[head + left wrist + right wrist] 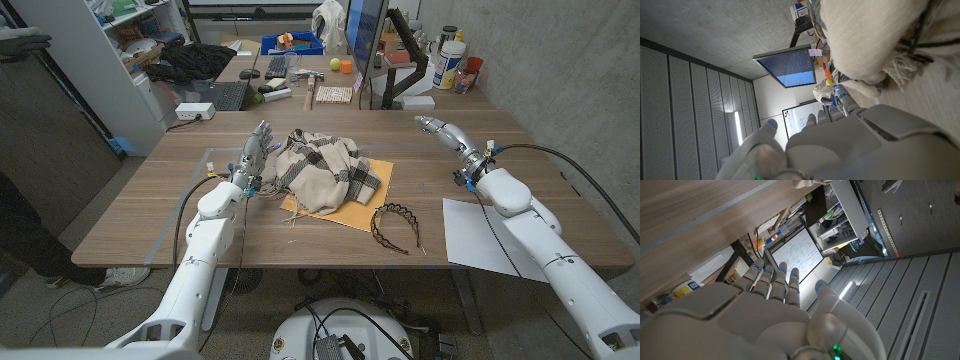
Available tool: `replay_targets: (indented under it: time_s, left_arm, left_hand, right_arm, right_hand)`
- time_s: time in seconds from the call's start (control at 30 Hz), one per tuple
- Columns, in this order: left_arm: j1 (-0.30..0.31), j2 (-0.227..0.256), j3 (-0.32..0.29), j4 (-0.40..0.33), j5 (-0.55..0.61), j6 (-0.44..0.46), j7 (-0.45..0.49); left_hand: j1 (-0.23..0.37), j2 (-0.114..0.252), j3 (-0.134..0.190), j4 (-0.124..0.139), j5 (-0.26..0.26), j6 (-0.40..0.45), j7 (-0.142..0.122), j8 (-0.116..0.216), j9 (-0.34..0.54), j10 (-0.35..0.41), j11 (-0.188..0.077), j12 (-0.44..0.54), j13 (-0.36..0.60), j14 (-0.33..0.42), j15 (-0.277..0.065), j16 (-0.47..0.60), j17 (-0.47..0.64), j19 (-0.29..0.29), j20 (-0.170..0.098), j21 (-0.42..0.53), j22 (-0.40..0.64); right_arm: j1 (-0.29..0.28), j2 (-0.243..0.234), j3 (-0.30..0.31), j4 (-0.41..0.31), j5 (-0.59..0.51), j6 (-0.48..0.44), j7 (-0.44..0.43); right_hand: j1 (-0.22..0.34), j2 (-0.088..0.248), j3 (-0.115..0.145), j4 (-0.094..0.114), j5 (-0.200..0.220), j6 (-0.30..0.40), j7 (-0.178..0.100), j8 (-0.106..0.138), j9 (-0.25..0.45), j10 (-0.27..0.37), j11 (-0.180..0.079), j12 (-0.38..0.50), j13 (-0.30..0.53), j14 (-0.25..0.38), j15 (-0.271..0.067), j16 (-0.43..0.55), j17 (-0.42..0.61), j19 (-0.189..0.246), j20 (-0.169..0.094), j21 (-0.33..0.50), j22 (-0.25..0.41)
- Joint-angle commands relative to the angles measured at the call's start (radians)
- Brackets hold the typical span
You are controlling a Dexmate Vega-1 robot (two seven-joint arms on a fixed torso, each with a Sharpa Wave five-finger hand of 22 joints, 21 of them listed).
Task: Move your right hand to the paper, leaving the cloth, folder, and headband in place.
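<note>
1. The right hand (443, 131) is seen raised over the far right part of the table (180, 200), its fingers (775, 280) extended, close side by side, and holding nothing. The paper (487, 238) lies well behind those fingertips, toward the robot, at the near right edge beside the forearm.
2. The paper could be overshot or missed, since the hand must be drawn back and lowered rather than reached forward; a steep descent could crumple the sheet or push it off the near edge.
3. The headband (393, 224) lies inboard of the right fingers, nearer the robot than them, just left of the paper; it could be clipped if the retreat is swung inward.
4. The cloth (325, 170) and orange folder (355, 213) could be dragged by the left hand (252, 153), whose fingers are straight, slightly apart, at the cloth's edge. Contact cannot be told.
</note>
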Motion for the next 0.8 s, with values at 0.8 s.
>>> replay_targets:
  time_s: [0.8]
  left_arm:
    - [-0.023, 0.008, -0.008, 0.041, 0.002, -0.002, -0.021]
  left_hand:
    - [0.003, 0.072, -0.007, 0.000, 0.004, -0.144, -0.004, 0.007, 0.003, -0.159, -0.001, 0.007, 0.003, -0.177, 0.002, 0.005, 0.002, -0.197, 0.003, -0.011, 0.003]
  right_arm:
    - [-0.092, -0.126, 0.037, -0.163, -0.272, -0.017, -0.065]
  right_hand:
    - [0.033, -0.002, 0.022, -0.021, -0.002, 0.054, -0.004, 0.001, 0.003, 0.053, -0.013, 0.008, 0.005, 0.039, -0.021, -0.005, -0.001, 0.028, -0.007, 0.004, 0.001]
